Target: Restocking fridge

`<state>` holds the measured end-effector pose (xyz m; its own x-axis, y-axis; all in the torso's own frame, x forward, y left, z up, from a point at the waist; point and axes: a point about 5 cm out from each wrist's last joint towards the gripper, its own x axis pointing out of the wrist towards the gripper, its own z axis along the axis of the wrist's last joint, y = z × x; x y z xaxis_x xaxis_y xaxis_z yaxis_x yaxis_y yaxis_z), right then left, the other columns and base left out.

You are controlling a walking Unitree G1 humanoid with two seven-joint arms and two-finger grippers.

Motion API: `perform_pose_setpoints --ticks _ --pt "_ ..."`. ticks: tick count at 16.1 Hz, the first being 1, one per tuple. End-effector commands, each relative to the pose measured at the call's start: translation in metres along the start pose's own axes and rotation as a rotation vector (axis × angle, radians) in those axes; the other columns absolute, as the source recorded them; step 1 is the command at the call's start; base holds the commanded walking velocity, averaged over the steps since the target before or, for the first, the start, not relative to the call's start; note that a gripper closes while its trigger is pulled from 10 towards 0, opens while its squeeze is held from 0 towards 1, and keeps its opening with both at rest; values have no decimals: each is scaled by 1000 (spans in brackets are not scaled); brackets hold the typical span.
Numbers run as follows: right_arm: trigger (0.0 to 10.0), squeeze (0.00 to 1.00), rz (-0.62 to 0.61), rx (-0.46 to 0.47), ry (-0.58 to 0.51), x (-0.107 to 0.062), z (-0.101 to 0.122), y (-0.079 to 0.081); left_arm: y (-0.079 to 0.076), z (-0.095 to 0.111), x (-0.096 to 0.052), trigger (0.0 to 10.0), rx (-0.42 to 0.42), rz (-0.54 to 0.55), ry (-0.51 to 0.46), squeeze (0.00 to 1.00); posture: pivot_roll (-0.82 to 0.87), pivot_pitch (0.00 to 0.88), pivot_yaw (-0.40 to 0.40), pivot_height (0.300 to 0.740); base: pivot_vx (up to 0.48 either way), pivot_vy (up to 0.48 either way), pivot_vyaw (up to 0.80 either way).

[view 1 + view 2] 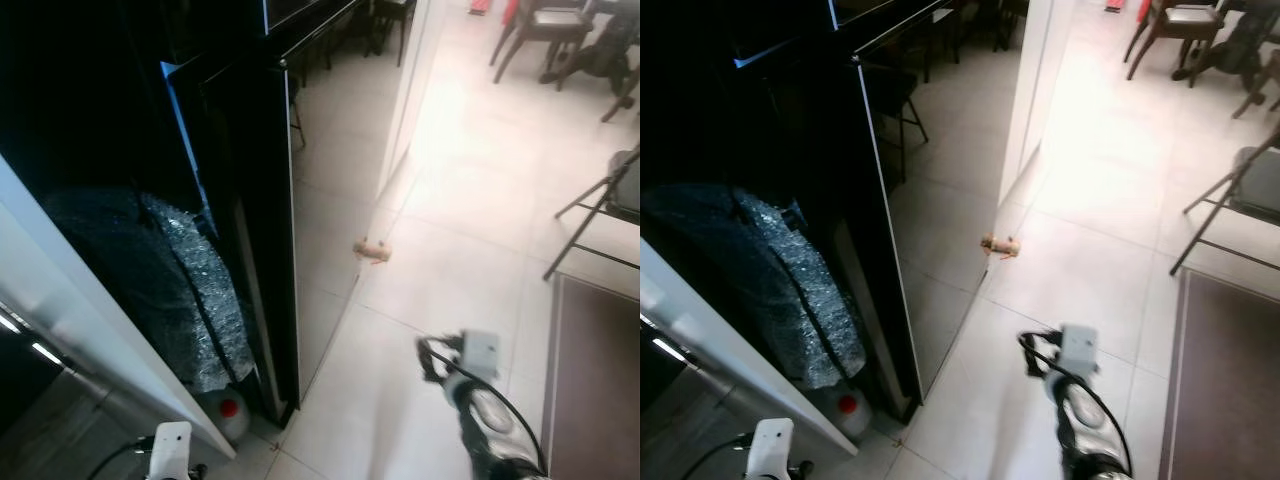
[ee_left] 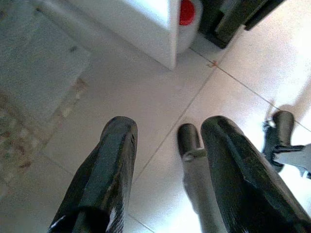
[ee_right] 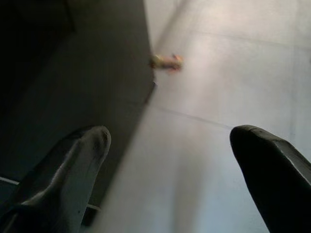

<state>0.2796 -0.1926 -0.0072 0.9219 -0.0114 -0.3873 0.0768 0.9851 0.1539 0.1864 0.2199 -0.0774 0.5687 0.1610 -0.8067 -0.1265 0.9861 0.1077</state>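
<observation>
Fridge stands dark beside the tiled floor; left gripper and right gripper hang spread apart, holding nothing, so restocking progress stays unclear.

Pale floor tiles spread wide; a small brown object lies beside the white wall corner; dark chairs stand far off; a folding chair near a brown rug.

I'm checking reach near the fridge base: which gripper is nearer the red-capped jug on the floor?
Left. The left gripper hangs just beside the red-capped jug; the right gripper hangs farther off, across the open tiles.
</observation>
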Motion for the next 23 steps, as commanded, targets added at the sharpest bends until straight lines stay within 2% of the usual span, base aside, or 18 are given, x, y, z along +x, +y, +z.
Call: perform_pose_setpoints --ticks 1,2,4,5,6,7,9,10,11,14,16,18,20,22,23 --pt "10000 0 23 -1 -64 3 11 5 5 -1 0 10000 -6 11 -4 0 -123 82 -4 740 0 0 0" --pt "10000 0 62 3 -166 6 28 15 8 3 0 10000 -6 9 -13 0 -134 85 -3 740 0 0 0" --pt "10000 0 92 -2 -242 6 39 20 7 5 0 10000 -3 6 -16 0 -135 75 4 740 0 0 0" --pt "10000 0 158 -45 -314 3 48 31 7 6 0 10000 -1 5 -18 0 -157 73 4 740 0 0 0" --pt "10000 0 221 -125 -338 -1 47 41 8 7 1 10000 2 7 -18 0 -164 74 1 740 0 0 0" --pt "10000 0 217 -120 -299 -2 39 35 8 7 1 10000 4 9 -16 0 -169 76 0 740 0 0 0" --pt "10000 0 65 -99 -82 0 8 9 8 7 1 10000 1 12 -15 0 -160 69 0 740 0 0 0" --pt "10000 0 45 -103 -38 -1 3 6 7 7 1 10000 -1 13 -15 0 -157 67 -2 740 0 0 0" --pt "10000 0 10 -63 82 -3 -13 4 8 6 1 10000 -5 12 -16 0 -149 61 -6 740 0 0 0" --pt "10000 0 52 -29 220 -4 -31 19 10 3 0 10000 -12 16 -15 0 -104 50 -22 740 0 0 0" --pt "10000 0 73 -84 291 -7 -41 27 10 0 -1 10000 -17 18 -9 0 -92 47 -24 740 0 0 0" --pt "10000 0 59 -95 331 -10 -48 28 8 -4 -1 10000 -25 19 5 0 -75 39 -30 740 0 0 0" --pt "10000 0 34 -177 425 -17 -62 25 7 -7 -1 10000 -28 17 12 0 -79 28 -33 740 0 0 0" --pt "10000 0 62 -226 478 -26 -76 25 5 -8 -2 10000 -24 11 17 0 -88 18 -33 740 0 0 0" --pt "10000 0 61 -213 491 -29 -80 24 5 -9 -2 10000 -20 7 16 0 -95 17 -34 740 0 0 0"
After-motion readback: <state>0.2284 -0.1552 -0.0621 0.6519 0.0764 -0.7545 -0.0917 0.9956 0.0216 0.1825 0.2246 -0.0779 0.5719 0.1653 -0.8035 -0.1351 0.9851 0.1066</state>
